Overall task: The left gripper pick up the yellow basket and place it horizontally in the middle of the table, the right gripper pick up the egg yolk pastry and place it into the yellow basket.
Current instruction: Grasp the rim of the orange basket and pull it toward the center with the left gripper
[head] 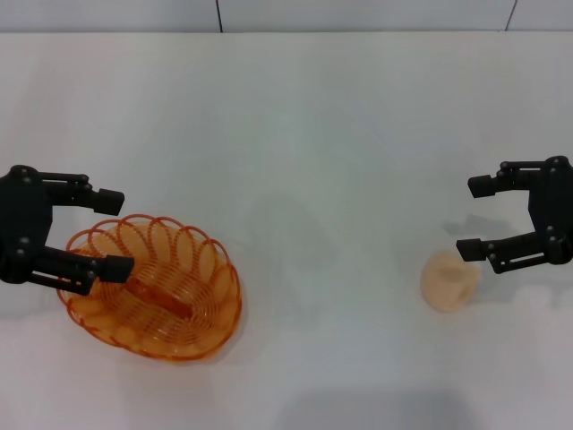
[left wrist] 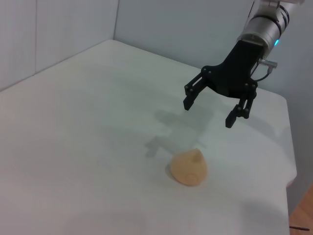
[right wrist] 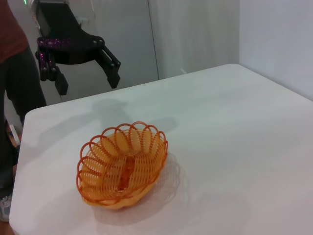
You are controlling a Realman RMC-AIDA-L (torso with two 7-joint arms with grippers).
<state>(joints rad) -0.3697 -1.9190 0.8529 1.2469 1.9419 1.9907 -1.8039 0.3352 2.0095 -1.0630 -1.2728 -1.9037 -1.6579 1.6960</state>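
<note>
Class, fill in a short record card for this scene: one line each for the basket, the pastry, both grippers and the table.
yellow basket: upright on the table's left side, nothing inside
egg yolk pastry: on the table's right side, outside the basket
left gripper: open, above the basket's left rim, not gripping
right gripper: open, above and just right of the pastry, holding nothing
table: white; its middle holds neither item
</note>
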